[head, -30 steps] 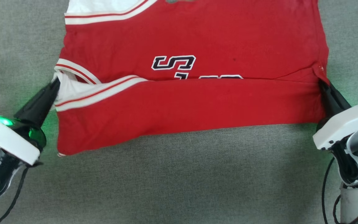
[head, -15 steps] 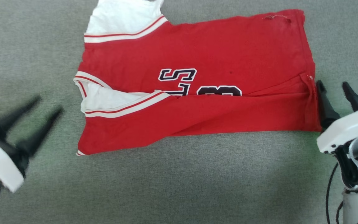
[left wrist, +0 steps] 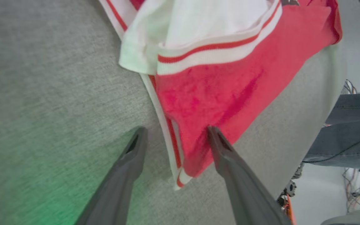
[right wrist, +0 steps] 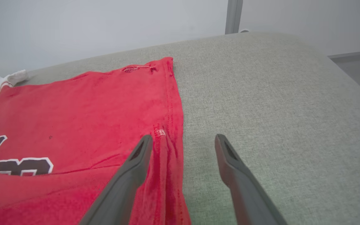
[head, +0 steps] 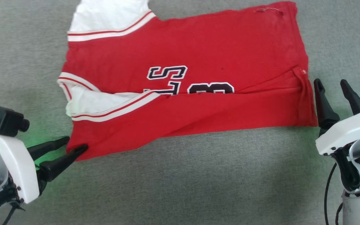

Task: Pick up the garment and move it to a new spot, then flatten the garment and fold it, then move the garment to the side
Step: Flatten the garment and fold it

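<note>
The garment [head: 205, 47] is a red jersey with white sleeves and dark lettering. It lies spread on the grey surface with its near strip folded up over the lettering. My left gripper [head: 73, 144] is open at the garment's near-left corner. In the left wrist view, the left gripper [left wrist: 176, 128] straddles the striped edge of the garment [left wrist: 217, 87], one finger over the red cloth. My right gripper [head: 330, 82] is open beside the garment's right edge. In the right wrist view, the right gripper [right wrist: 183, 137] has its left finger over the hem of the garment [right wrist: 89, 103]. Neither gripper holds anything.
The grey fabric surface [head: 180, 187] stretches bare in front of the garment and to both sides. Its rounded right edge [right wrist: 339, 62] falls away toward a pale wall. In the left wrist view, a person's leg in jeans [left wrist: 352, 131] and some cables stand beyond the surface.
Both grippers have opened and let go of the garment's folded strip. The left gripper has swung down to the near-left corner; the right has risen slightly. The head camera has shifted.
</note>
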Motion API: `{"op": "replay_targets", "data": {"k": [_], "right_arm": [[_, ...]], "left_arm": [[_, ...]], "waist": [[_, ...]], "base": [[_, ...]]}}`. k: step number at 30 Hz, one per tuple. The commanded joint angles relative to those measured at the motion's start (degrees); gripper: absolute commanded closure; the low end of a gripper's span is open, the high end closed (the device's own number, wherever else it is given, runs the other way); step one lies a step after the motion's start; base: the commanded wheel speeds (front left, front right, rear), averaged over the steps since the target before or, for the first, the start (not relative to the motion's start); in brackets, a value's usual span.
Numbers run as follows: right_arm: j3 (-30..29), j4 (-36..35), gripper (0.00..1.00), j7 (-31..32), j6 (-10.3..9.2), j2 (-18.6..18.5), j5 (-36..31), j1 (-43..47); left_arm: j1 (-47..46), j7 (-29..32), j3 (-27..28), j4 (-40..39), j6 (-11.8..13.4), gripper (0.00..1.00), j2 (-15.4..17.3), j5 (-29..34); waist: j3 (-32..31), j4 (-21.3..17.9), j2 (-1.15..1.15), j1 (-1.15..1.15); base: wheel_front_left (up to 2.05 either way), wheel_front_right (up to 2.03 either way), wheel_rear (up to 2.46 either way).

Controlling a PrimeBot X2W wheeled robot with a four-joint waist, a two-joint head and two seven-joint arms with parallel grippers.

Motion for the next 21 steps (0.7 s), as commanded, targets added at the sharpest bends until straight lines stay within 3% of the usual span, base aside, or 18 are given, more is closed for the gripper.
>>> {"op": "replay_targets", "data": {"k": [1, 3, 4, 5, 7, 11, 14, 21], "right_arm": [[0.2, -0.1, 0.00, -0.2, -0.11, 0.0, 0.2, 0.4], [0.7, -0.4, 0.00, 0.2, -0.11, 0.0, -0.2, 0.4], [0.9, -0.6, 0.00, 0.6, -0.11, 0.0, -0.5, 0.4], [1.1, -0.8, 0.00, 1.1, -0.11, 0.0, -0.9, 0.3], [1.7, -1.4, 0.00, 2.9, -0.11, 0.0, -1.5, 0.4], [3.4, -3.2, 0.00, 10.1, -0.11, -0.5, -3.2, 0.8], [5.3, -4.5, 0.00, 17.9, -0.12, -3.0, -4.9, 1.2], [8.2, -3.0, 0.00, 32.0, -0.11, -3.8, -1.6, -1.1]], "left_arm": [[-0.8, 1.7, -0.8, 1.0, 0.2, 0.00, -1.1, -1.5], [-0.7, 4.3, -2.0, 2.7, 0.2, 0.00, -1.6, -2.8], [-0.9, 5.3, -2.6, 3.3, 0.2, 0.08, -1.8, -2.9], [-0.9, 6.0, -3.1, 3.6, 0.3, 0.26, -2.0, -2.9], [-0.9, 6.4, -3.2, 3.4, 0.3, 1.00, -2.7, -4.5], [-1.3, 6.3, -3.1, 1.7, 0.2, 1.00, -2.4, -4.9], [-1.7, 5.6, -3.1, 1.0, 0.2, 1.00, -2.4, -4.5], [-2.3, 3.7, -2.9, 0.3, 0.2, 1.00, -2.9, -4.1]], "waist": [[1.0, -1.2, 0.00, 0.00], [1.5, -2.0, 0.00, 0.00], [1.8, -2.4, 0.00, 0.00], [2.0, -2.7, 0.00, 0.00], [2.3, -3.2, 0.00, 0.00], [2.7, -3.5, 0.00, 0.00], [2.9, -3.2, 0.00, 0.00], [3.3, -2.1, 0.00, 0.00]], "base": [[0.00, 0.00, 0.00], [0.00, 0.00, 0.00], [0.00, 0.00, 0.00], [0.00, 0.00, 0.00], [0.00, 0.00, 0.00], [0.00, 0.00, 0.00], [0.00, 0.00, 0.00], [0.00, 0.00, 0.00]]}}
